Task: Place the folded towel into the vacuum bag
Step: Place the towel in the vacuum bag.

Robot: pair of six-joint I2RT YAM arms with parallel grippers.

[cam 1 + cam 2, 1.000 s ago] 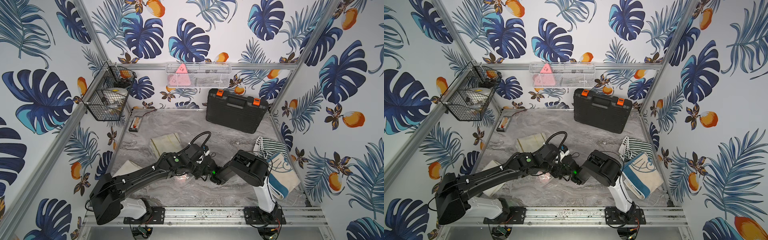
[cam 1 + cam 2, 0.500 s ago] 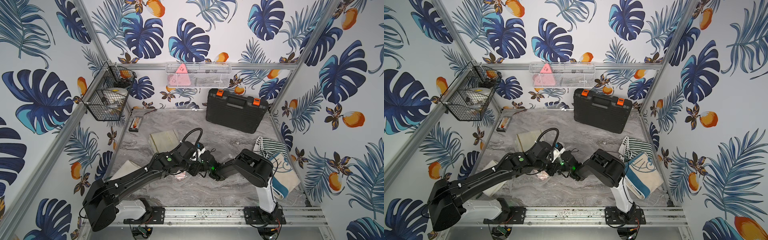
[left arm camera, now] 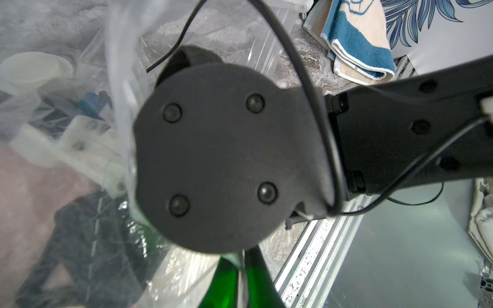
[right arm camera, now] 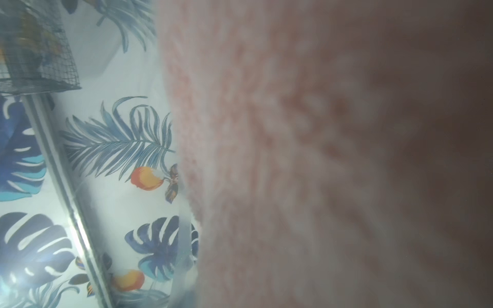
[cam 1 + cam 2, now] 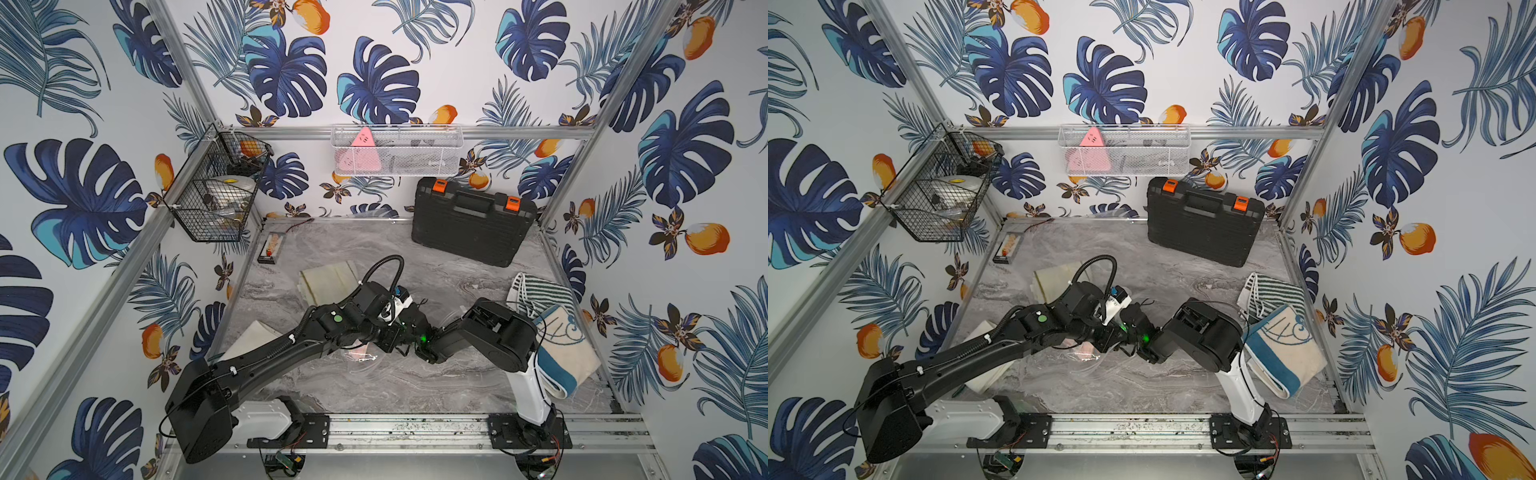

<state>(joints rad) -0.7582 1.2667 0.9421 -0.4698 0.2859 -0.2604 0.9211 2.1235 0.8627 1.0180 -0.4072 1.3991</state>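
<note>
– Left gripper (image 3: 241, 278), item one: condition?
– Drawn nearly together and lit green, with a thin fold of clear film between the tips. It seems pinched on the vacuum bag (image 3: 117, 66), though the wrist view is crowded by the other arm.
– Right gripper (image 5: 419, 353), item two?
– Buried where both arms meet over the table's centre. Spread or pressed together, I cannot tell. Its wrist view is filled with blurred pink pile.
– Item three, the vacuum bag: location.
– Crumpled on the marble table (image 5: 415, 386), just toward 6 o'clock from centre, beneath both wrists. Its white valve cap (image 3: 32, 69) shows in the left wrist view.
– Item four, the folded towel (image 4: 293, 160)?
– Pink, showing through the bag's film at that same spot in both top views.
– Remainder?
– One black case (image 5: 469, 226) at 1 o'clock. One cream cloth (image 5: 328, 280) at 11. One striped cloth (image 5: 536, 286) at 3. One blue-and-cream towel (image 5: 561, 353) at 4, beside the wall. One wire basket (image 5: 216, 199), hung on the wall at 10.
</note>
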